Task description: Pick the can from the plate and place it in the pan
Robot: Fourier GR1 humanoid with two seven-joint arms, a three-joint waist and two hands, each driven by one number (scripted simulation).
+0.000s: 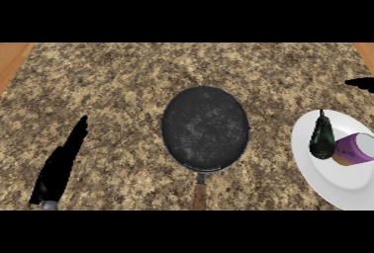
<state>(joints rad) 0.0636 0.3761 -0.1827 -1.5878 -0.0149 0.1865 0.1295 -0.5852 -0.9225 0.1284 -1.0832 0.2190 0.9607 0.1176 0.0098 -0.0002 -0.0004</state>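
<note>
A purple can (355, 149) with a tan end lies on its side on the white plate (325, 173) at the right edge. Beside it on the plate rests a dark, glossy, pear-shaped object (321, 138) with a thin pointed tip. The dark round pan (205, 127) sits mid-counter, its wooden handle (199, 195) pointing toward me. My left hand (62, 163) stays at the lower left with straight fingers pointing up, holding nothing. Only a small black piece of my right hand (360, 83) shows at the right edge, above the plate and apart from the can.
The speckled stone counter (110, 84) spreads around the pan. Wooden strips (13, 59) border it at the far left and right corners.
</note>
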